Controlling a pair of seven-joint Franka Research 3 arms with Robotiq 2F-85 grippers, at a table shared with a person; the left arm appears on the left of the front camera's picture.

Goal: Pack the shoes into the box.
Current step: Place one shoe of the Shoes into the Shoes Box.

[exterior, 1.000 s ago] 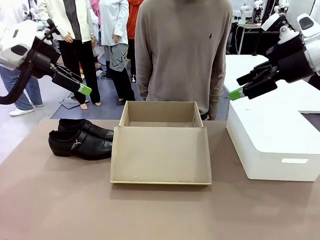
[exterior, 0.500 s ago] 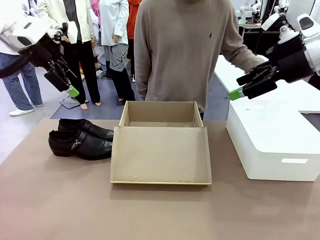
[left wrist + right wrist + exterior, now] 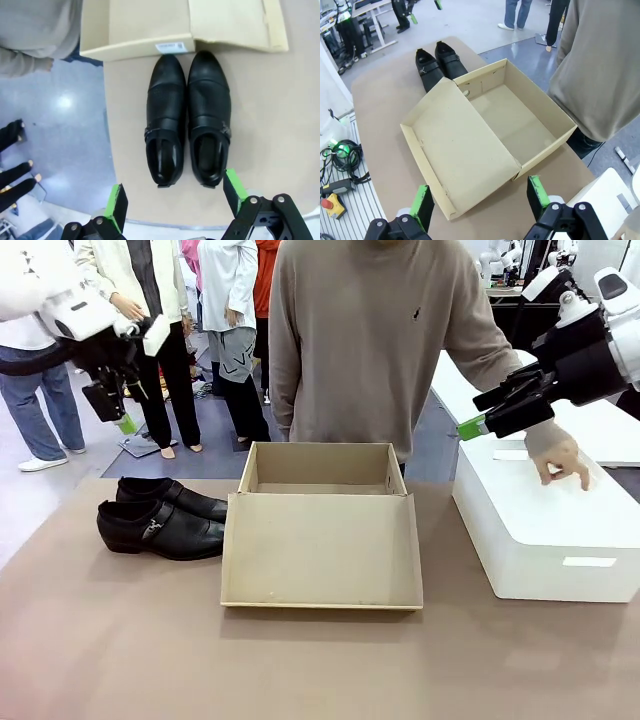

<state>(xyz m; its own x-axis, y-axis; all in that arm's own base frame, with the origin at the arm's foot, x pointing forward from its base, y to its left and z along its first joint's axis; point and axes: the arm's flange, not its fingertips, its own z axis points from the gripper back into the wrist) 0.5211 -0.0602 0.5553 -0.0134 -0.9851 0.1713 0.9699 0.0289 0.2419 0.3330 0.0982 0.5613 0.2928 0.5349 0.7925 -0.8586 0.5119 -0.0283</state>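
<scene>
The shoes (image 3: 160,520) are set side by side near the far left corner of the table (image 3: 300,670), toes just at the left wall of the box (image 3: 320,540). The box is placed at the middle of the far edge with its flap lid laid flat toward the near edge, where bare tabletop is left, while the right edge is taken up by a white block (image 3: 560,530) on which a person's hand (image 3: 560,455) is rested. The left gripper (image 3: 176,195) is held high over the shoes and the right gripper (image 3: 480,196) high over the table's right side, both spread wide with nothing gripped. The shoes are seen as glossy black and pointed, each crossed by a strap with a small metal buckle.
</scene>
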